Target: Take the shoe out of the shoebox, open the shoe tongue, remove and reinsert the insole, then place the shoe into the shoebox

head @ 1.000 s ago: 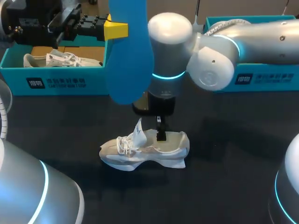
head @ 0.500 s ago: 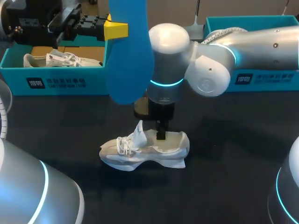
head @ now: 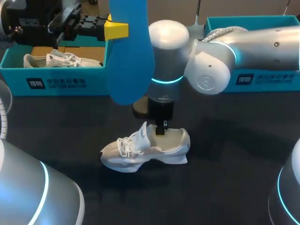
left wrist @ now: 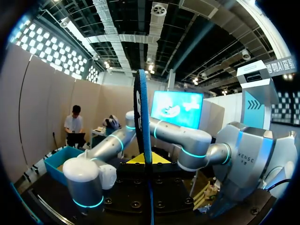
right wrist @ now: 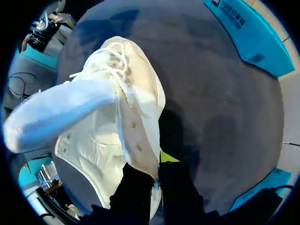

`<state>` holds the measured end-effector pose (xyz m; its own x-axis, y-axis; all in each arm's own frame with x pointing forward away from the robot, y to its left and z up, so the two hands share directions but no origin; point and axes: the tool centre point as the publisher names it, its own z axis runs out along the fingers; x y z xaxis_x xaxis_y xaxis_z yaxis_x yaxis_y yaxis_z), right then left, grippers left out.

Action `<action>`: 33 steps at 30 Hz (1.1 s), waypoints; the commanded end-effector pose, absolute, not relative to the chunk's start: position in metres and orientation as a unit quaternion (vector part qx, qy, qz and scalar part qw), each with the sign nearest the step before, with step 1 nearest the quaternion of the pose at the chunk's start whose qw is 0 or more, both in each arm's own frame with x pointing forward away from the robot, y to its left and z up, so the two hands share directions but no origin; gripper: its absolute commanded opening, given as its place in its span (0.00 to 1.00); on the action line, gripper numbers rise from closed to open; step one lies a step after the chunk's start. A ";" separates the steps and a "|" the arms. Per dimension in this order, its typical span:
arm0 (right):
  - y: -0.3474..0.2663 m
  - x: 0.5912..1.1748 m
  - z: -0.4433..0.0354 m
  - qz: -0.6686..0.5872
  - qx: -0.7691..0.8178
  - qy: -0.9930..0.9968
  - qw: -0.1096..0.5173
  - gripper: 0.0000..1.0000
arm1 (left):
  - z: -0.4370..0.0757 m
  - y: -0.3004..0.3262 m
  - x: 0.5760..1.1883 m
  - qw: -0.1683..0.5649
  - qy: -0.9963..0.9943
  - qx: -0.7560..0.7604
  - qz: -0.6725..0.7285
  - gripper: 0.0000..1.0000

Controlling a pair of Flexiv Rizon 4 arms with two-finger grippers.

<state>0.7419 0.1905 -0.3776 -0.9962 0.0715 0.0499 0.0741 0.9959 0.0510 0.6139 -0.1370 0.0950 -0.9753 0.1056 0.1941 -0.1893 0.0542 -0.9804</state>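
A white sneaker point(head: 140, 152) stands on the dark table, its tongue point(right wrist: 61, 110) pulled up and forward. My right gripper point(head: 161, 129) comes straight down onto the shoe's opening. In the right wrist view the right gripper point(right wrist: 157, 180) is shut on the sneaker point(right wrist: 140, 89), pinching the rim of its side wall. High at the back left, my left gripper point(head: 111, 29) is shut on a blue insole point(head: 130, 61) that hangs down on its long axis. The left wrist view shows the insole point(left wrist: 142, 122) edge-on, straight ahead of that gripper.
A teal shoebox point(head: 51, 77) with a second white shoe point(head: 56, 59) inside stands at the back left. Another teal box point(head: 267, 77) sits at the back right, under my right arm. Bare dark table point(head: 225, 159) lies in front and to the right of the sneaker.
My right gripper has shut on the sneaker's rim and shifted a little, and the shoe and its tongue have tipped slightly. The left arm and insole have stayed still.
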 end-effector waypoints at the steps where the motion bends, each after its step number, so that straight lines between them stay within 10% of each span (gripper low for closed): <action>1: 0.187 0.736 -0.360 -0.033 -0.053 -0.998 0.021 0.00 | 0.095 -0.137 0.615 0.108 -0.719 0.029 0.686 0.00; 33: 0.216 0.706 -0.318 -0.038 -0.376 -0.926 0.004 0.00 | 0.095 -0.137 0.615 0.108 -0.719 0.029 0.686 0.00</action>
